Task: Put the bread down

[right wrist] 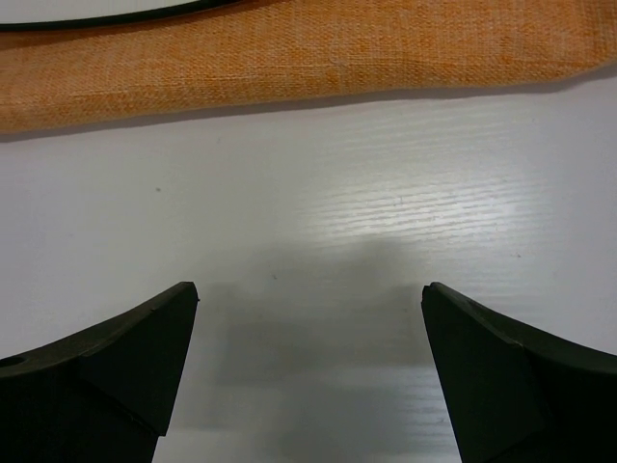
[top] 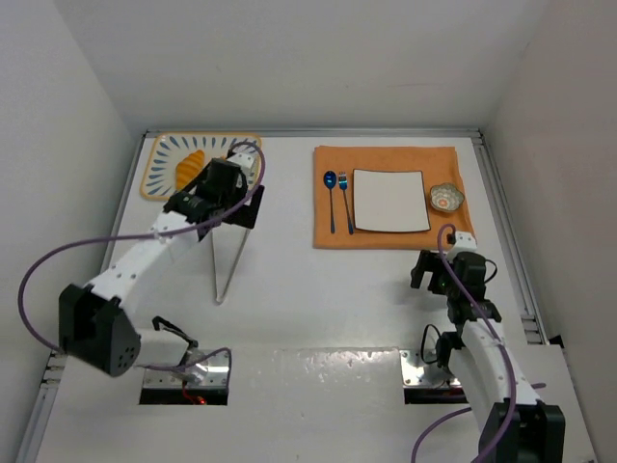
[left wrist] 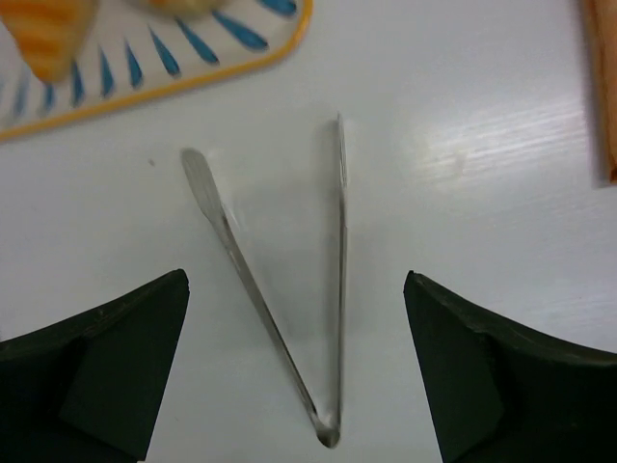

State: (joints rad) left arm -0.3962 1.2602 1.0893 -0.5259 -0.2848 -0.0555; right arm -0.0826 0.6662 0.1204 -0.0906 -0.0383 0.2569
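The bread lies on a patterned tray [top: 159, 164] at the back left. In the top view only an orange-brown piece [top: 193, 167] shows beside my left gripper [top: 224, 204]. The left wrist view catches the croissant [left wrist: 46, 34] at the top left corner and a sliver of a second golden piece [left wrist: 183, 5]. My left gripper [left wrist: 297, 280] hangs open high above metal tongs [left wrist: 289, 318] that lie on the table, and holds nothing. My right gripper [top: 439, 272] is open and empty over bare table, just in front of the orange placemat [right wrist: 289, 58].
On the placemat [top: 386, 231] sit a white square plate [top: 390, 201], a blue spoon [top: 331, 198], a fork [top: 345, 201] and a small patterned bowl [top: 446, 198]. The tongs [top: 229, 260] lie in a V, hinge toward me. White walls enclose the table.
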